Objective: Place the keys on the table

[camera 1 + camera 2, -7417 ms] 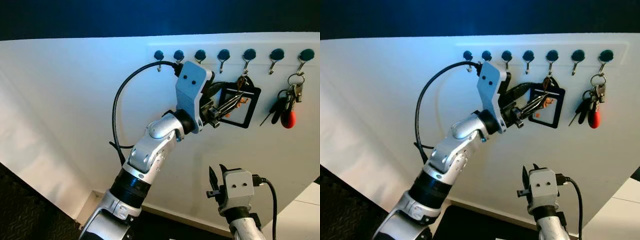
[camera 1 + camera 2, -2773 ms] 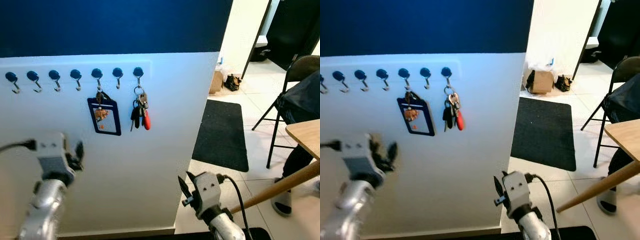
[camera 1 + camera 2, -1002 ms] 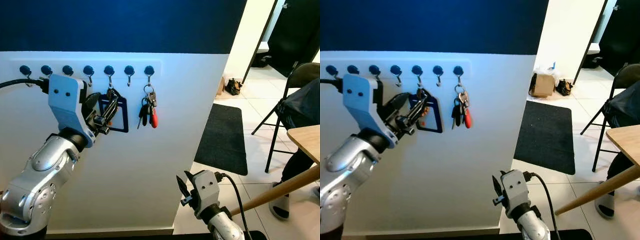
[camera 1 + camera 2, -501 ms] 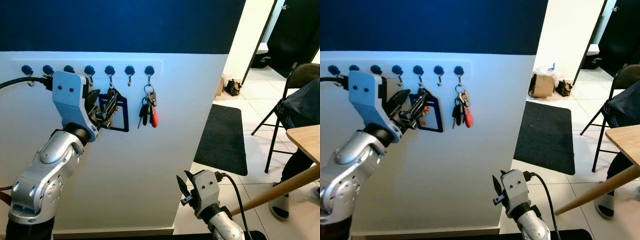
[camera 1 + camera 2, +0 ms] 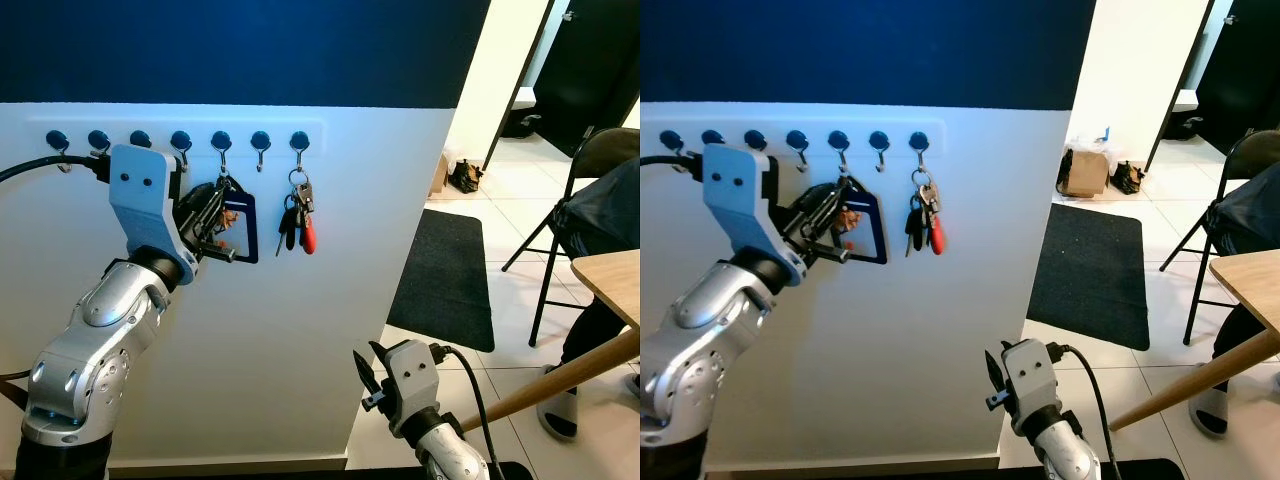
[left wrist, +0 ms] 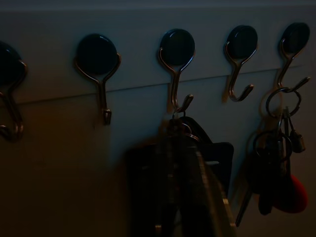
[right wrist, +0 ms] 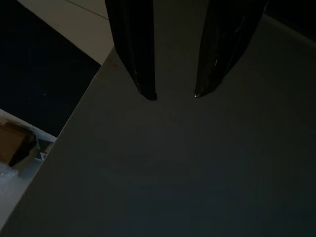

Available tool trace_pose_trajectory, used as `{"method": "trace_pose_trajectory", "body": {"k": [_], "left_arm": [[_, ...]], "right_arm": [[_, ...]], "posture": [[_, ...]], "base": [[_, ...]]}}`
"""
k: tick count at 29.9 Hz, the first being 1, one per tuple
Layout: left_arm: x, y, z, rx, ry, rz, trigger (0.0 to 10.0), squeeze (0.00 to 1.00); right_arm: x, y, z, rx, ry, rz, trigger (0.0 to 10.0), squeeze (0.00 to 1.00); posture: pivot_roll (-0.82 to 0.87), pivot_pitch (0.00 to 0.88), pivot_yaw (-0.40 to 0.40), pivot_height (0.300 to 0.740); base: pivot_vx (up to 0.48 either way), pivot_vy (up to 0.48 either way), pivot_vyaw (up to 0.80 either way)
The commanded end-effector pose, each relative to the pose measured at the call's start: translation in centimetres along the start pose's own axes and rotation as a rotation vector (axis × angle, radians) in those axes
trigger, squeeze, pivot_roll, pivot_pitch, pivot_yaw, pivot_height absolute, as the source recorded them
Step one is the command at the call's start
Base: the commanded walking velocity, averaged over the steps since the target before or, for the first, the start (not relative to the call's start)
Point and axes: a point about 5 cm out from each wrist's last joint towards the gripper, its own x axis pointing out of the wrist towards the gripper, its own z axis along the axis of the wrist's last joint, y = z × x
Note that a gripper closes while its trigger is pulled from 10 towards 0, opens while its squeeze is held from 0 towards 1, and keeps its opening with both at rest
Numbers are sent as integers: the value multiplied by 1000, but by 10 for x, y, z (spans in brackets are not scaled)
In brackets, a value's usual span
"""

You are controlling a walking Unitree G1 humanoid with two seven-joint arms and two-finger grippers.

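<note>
Wall (image 5: 330,330): white, with a row of hooks (image 5: 260,141).
Table (image 5: 612,272): far right, well apart.
Left claw (image 5: 216,222): raised, clenched on the badge holder (image 5: 240,228).
Right claw (image 7: 173,94): low, released.
Keys (image 5: 298,218): hanging beside the holder.

Shiny metal keys (image 5: 297,212) on bent wire hooks (image 5: 260,150); glossy red plastic fob (image 5: 309,236); matt black mat (image 5: 443,280); wooden table (image 5: 610,280).

Both head views are showing bright and sharp, cool light glaring off the white wall (image 5: 330,300). Both wrist views are running very dim, with the near fingers (image 6: 190,197) blurring out of focus.
</note>
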Motion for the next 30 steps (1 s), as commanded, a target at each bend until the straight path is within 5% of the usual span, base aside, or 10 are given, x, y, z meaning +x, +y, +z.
{"method": "trace_pose_trajectory", "body": {"k": [1,5,6,8,9,13,14,18,20,30], "left_arm": [[2,-4,-3,-8,5,-9,3804,0],[3,-6,-2,-4,-2,-20,5333,0],[4,-7,-1,-9,-7,-23,10000,0],[4,-7,0,-13,-11,-25,10000,0],[5,-6,1,-21,-18,-25,10000,1000],[5,-3,4,-29,-32,-7,10000,1000],[5,-2,5,-30,-35,0,10000,325],[5,0,5,-24,-33,5,10000,490],[6,-2,2,-20,-23,3,10000,0],[13,-11,-9,-7,16,-27,10000,0]], "right_arm": [[-3,1,-7,12,27,-7,10000,0],[-3,1,-7,12,27,-7,10000,0],[-3,1,-7,12,27,-8,10000,0],[-3,1,-7,12,27,-8,10000,0],[-3,1,-7,12,28,-9,10000,0],[-3,1,-7,12,30,-12,10000,0],[-3,0,-7,13,30,-13,10000,0],[-3,0,-7,15,30,-16,10000,0],[-3,1,-7,16,29,-13,10000,0],[-3,2,-7,17,29,-11,10000,0]], "posture": [[87,111,24,740],[86,112,25,740],[86,111,25,740],[86,111,25,740],[86,111,26,740],[86,110,29,740],[86,110,29,740],[88,111,27,740],[89,113,26,740],[87,119,26,740]], "base": [[0,0,0],[0,0,0],[0,0,0],[0,0,0],[0,0,0],[0,0,0],[0,0,0],[0,0,0],[0,0,0],[0,0,0]]}}
